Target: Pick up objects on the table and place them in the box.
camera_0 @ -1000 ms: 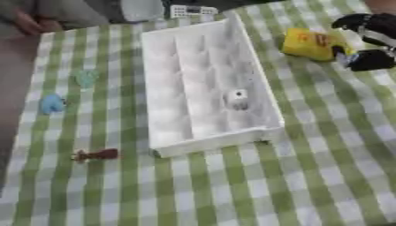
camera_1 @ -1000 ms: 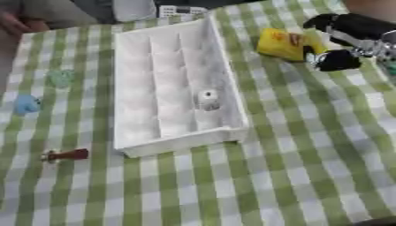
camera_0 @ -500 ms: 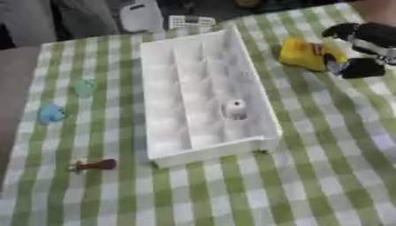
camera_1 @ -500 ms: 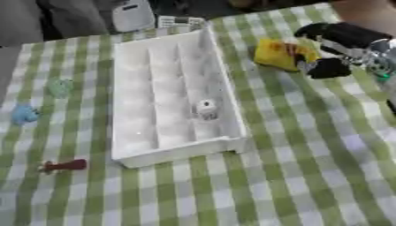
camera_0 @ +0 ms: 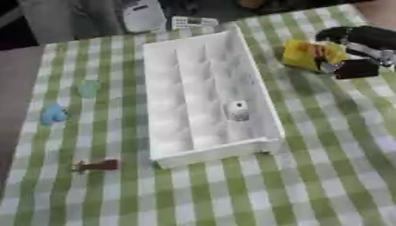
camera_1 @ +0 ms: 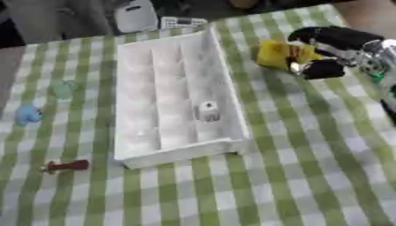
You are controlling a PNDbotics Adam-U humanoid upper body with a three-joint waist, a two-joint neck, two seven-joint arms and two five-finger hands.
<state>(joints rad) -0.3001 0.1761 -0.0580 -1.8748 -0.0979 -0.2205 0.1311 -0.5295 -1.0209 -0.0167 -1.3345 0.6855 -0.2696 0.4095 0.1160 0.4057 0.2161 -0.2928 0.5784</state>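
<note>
The white compartmented box (camera_0: 205, 95) lay on a green-and-white checked tablecloth (camera_0: 325, 176) and held only one small white piece (camera_0: 237, 110) near its front right, so the task looked barely started. The right hand (camera_1: 329, 50) had its fingers open at the yellow object (camera_1: 280, 55) just right of the box. A blue piece (camera_0: 53, 114), a pale green piece (camera_0: 89, 88) and a small reddish-brown item (camera_0: 97, 166) waited on the cloth to the left; the left hand was out of sight, and the dim background beyond the table was unclear.

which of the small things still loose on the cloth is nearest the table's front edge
The dark red-brown piece, lying left of the white box's near corner; the blue and pale green ones sit farther back.
</note>
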